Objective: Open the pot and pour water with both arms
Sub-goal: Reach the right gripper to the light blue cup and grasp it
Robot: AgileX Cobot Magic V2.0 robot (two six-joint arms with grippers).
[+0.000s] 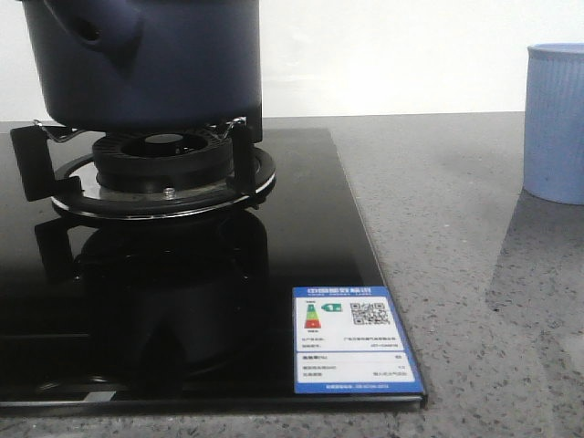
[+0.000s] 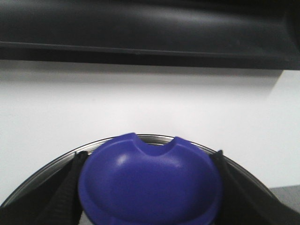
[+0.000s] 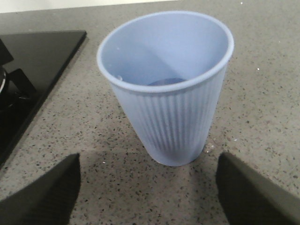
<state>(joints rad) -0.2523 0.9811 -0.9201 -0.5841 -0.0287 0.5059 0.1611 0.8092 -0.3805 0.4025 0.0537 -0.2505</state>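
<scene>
The dark navy pot (image 1: 155, 64) stands on the gas burner (image 1: 164, 169) at the back left, its side handle socket (image 1: 88, 32) facing me; its top is cut off in the front view. In the left wrist view my left gripper (image 2: 150, 157) is shut on the lid's blue knob (image 2: 150, 187), a black finger pressed to each side, with the lid's steel rim (image 2: 154, 138) arcing behind. My right gripper (image 3: 149, 192) stands open on the counter, just short of the pale blue ribbed cup (image 3: 166, 93), nothing between its fingers (image 3: 47, 197). Neither gripper shows in the front view.
The black glass hob (image 1: 301, 246) carries an energy label (image 1: 354, 339) at its front right corner. The cup (image 1: 555, 123) stands on the speckled grey counter (image 1: 456, 237) right of the hob. A white wall (image 2: 140, 103) and a dark hood (image 2: 140, 28) lie behind the lid.
</scene>
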